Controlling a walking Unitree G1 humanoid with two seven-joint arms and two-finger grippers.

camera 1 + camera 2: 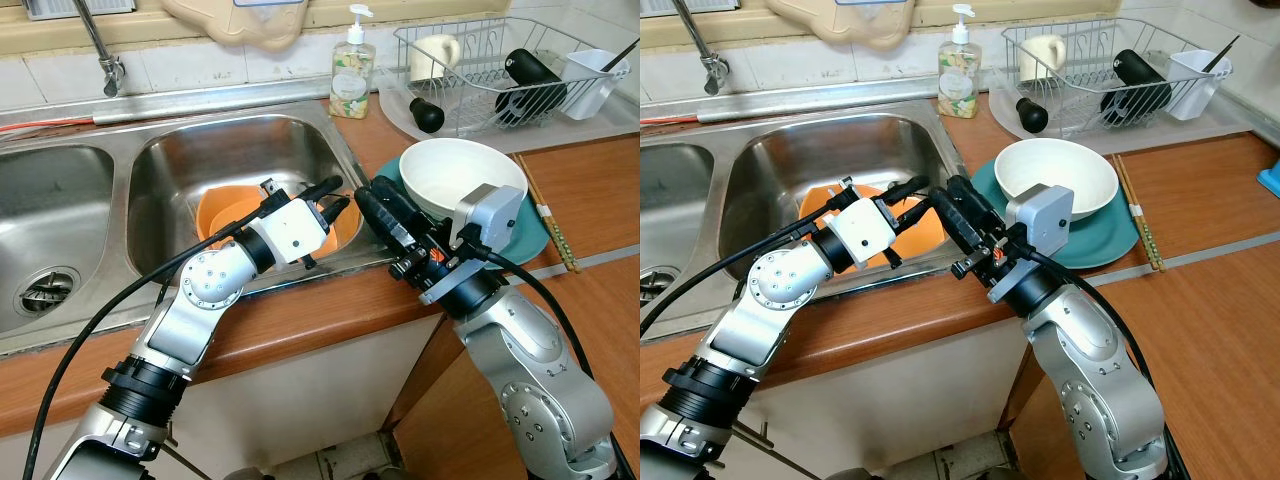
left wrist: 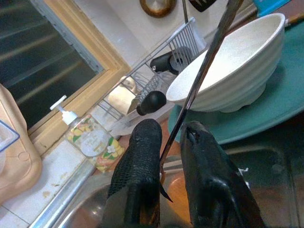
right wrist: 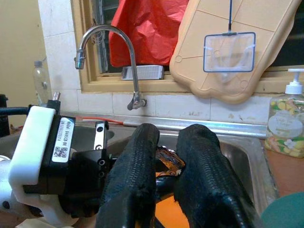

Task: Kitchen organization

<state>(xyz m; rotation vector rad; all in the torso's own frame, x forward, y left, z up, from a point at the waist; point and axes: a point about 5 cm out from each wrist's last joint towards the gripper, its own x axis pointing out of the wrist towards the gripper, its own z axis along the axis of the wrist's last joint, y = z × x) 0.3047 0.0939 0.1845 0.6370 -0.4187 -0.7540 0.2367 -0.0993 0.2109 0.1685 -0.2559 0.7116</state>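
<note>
orange bowl [image 1: 225, 215] sits in the sink [image 1: 170, 165] | left hand [image 1: 335, 200] is open around a thin dark stick over it | right hand [image 1: 372, 205] nearly closed, cannot tell if it holds anything, likely ready to take it

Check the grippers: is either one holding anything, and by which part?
Left gripper holds nothing, open around a thin dark rod near its lower end. Right gripper: cannot tell.

The two head cameras look forward and down from above the counter edge, both taking in the sink [image 1: 240, 170], the white bowl [image 1: 462, 175] and the dish rack [image 1: 1110, 70]. The left wrist camera sits close behind its fingers [image 2: 137, 175], facing the bowl and rack. The right wrist camera looks across the sink toward the faucet [image 3: 109, 52] and window.
</note>
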